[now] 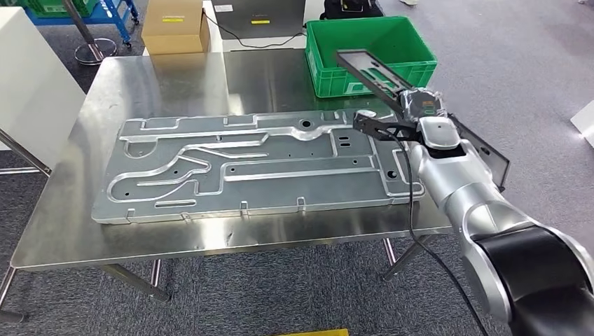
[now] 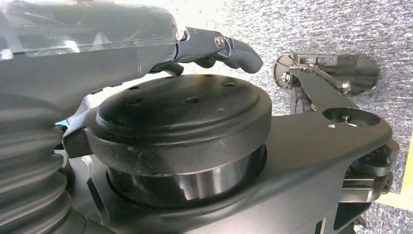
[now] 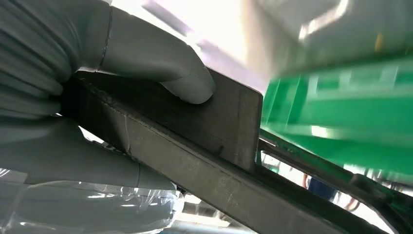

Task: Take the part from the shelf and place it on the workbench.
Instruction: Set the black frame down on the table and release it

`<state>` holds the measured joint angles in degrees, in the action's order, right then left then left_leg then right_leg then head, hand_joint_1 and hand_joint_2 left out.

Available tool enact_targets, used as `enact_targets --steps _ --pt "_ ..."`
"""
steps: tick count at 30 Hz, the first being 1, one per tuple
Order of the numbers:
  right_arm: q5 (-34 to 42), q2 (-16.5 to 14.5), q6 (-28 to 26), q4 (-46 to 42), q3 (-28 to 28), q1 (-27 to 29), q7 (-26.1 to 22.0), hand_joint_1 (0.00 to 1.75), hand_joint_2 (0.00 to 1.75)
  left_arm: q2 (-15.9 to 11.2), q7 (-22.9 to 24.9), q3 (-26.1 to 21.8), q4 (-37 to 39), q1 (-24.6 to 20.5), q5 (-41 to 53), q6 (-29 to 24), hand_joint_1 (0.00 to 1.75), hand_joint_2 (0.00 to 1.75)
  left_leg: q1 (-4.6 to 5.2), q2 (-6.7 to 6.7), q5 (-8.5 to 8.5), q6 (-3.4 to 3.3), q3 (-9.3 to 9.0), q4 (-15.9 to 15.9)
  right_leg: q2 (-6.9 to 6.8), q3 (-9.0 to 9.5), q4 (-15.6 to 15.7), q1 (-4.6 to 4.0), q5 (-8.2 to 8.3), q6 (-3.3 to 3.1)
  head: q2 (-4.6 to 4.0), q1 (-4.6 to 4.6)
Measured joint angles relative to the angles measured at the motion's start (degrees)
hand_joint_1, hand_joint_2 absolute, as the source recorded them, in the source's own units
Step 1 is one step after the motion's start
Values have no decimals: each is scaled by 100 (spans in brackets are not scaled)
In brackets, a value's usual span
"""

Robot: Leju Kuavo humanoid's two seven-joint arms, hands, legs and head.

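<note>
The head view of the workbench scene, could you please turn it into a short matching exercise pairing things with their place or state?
Things:
1. dark frame part
2. green crate
3. cardboard box
4. large metal panel

Places or states:
A. lying flat on the steel workbench
B. held by the right hand
C. on the workbench's far right corner
D. beyond the workbench's far edge

Pairs: 1-B, 2-C, 3-D, 4-A

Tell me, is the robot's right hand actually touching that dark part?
Touching: in the right wrist view, the right hand presses its thumb onto the dark part.
</note>
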<state>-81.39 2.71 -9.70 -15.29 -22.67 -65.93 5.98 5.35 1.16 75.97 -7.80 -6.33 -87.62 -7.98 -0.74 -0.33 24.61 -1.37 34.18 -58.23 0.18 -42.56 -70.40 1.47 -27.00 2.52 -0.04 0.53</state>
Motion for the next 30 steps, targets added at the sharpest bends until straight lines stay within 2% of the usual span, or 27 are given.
enact_targets --steps 2,3,4,6,8,9,11,12,13,14,15,17,19,22,23,25,27,28,29,30 --pt "-38 -56 52 15 -5 52 22 175 175 -2 24 12 0 -6 15 2 0 175 3 1 45 56 -4 -35 -30 341 760 12 333 -1 0 -1" --pt "-73 -79 96 21 -10 63 37 175 175 -4 38 20 0 -9 26 3 0 175 10 1 61 87 -1 -43 -36 456 1010 2 404 -21 0 -3" --pt "-116 -100 145 28 -18 80 51 175 175 -7 51 28 0 -9 37 3 0 175 18 1 70 117 1 -42 -34 503 1112 -17 399 -51 0 -6" --pt "-232 -152 263 43 -54 128 62 175 175 -12 69 40 0 -9 59 7 0 175 21 2 82 180 -9 -25 -20 513 1128 -38 385 -134 0 -10" --pt "-359 -224 359 50 -120 167 55 175 175 -20 77 49 0 -11 80 14 0 175 11 6 193 237 37 -162 -15 532 1152 -28 388 -229 0 -11" --pt "-420 -270 398 53 -155 176 36 175 175 -25 79 57 0 -13 94 21 0 175 7 5 328 257 138 -391 -10 544 1164 -21 390 -274 0 -14" --pt "-516 -366 465 64 -225 208 -17 175 175 -34 85 79 0 -33 119 35 0 175 8 4 674 272 484 -1138 3 561 1165 -48 378 -330 0 -20" --pt "-550 -411 493 72 -260 243 -42 175 175 -42 87 91 0 -48 128 40 0 175 13 3 792 272 656 -1496 9 575 1164 -67 370 -344 0 -19" --pt "-570 -454 513 80 -291 286 -53 175 175 -48 91 104 0 -62 133 42 0 175 19 2 808 266 751 -1689 12 593 1163 -87 360 -358 0 -19" --pt "-582 -496 525 86 -315 327 -61 175 175 -54 97 117 0 -70 138 43 0 175 24 3 711 251 744 -1658 15 613 1162 -106 350 -368 0 -19" --pt "-591 -538 532 87 -337 357 -80 175 175 -56 106 131 0 -72 141 44 0 175 28 3 523 226 635 -1406 20 633 1159 -123 340 -373 0 -18" --pt "-611 -612 539 87 -377 372 -129 175 175 -57 126 151 0 -63 138 39 0 175 45 4 132 154 289 -616 29 649 1146 -155 321 -363 0 -16" --pt "-633 -679 554 87 -409 373 -152 175 175 -51 148 160 -1 -50 121 13 0 175 67 4 7 99 97 -152 34 620 1131 -168 319 -326 0 -14" --pt "-655 -765 575 87 -452 402 -135 175 175 -15 162 160 -3 -37 98 -33 0 175 59 6 -3 40 68 -44 31 595 1127 -163 325 -245 0 -15" --pt "-663 -784 575 87 -467 402 -131 175 175 -1 162 161 -4 -37 97 -44 0 175 45 9 -22 14 50 -13 27 570 1061 -162 269 -214 0 -7" --pt "-712 -809 567 87 -503 387 -132 175 175 20 170 162 -4 -39 98 -59 0 175 22 17 -50 -22 22 33 20 372 616 -139 -2 -150 0 11" --pt "-789 -825 556 98 -586 387 -145 175 175 26 186 162 -4 -37 101 -51 0 175 20 14 -50 -35 24 31 15 25 -118 -100 -327 -94 0 20" --pt "-817 -832 551 108 -652 395 -163 175 175 26 195 162 -4 -37 102 -40 0 175 19 9 -46 -36 25 25 13 -90 -356 -77 -383 -73 0 21" --pt "-834 -843 548 117 -727 401 -189 175 175 27 202 163 -4 -37 102 -30 0 175 17 4 -41 -33 25 15 10 -113 -398 -57 -336 -57 0 21" --pt "-844 -858 545 122 -805 399 -211 175 175 28 208 163 -4 -38 102 -21 0 175 15 -1 -32 -23 23 3 5 -20 -207 -40 -188 -50 0 22"
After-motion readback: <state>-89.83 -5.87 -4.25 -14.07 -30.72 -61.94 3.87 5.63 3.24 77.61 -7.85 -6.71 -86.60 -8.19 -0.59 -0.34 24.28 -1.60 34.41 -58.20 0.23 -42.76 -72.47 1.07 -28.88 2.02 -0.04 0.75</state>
